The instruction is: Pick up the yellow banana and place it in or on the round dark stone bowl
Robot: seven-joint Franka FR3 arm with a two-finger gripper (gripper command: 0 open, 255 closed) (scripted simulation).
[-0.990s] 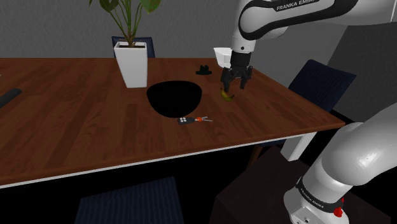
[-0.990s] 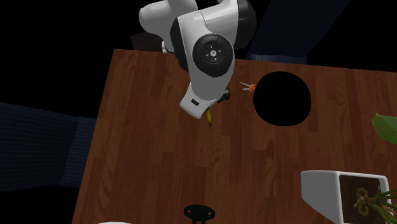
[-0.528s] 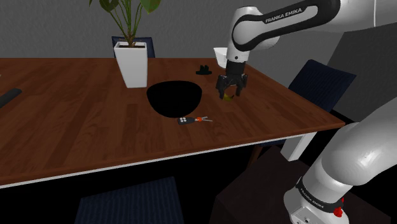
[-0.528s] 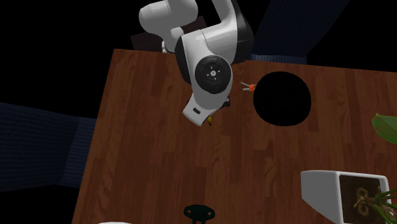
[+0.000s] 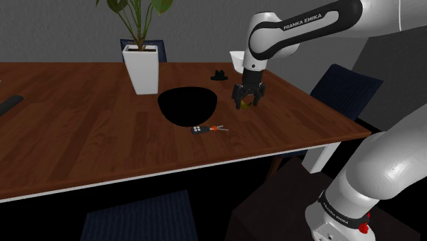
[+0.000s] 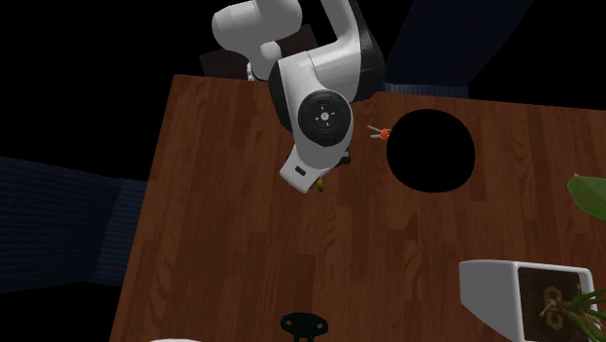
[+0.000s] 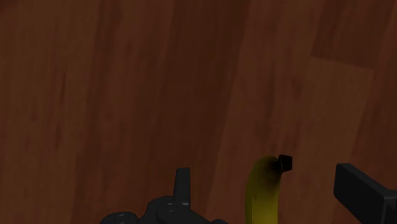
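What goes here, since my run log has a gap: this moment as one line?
gripper: open, straddling banana | banana: lying on wooden table, not clasped | black bowl: apart from banana

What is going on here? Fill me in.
The arm has its gripper low over the table, with its open fingers on either side of the banana and not touching it. The banana lies on the wood, not yet gripped. The bowl stands apart from it, toward the shoulder view's left.
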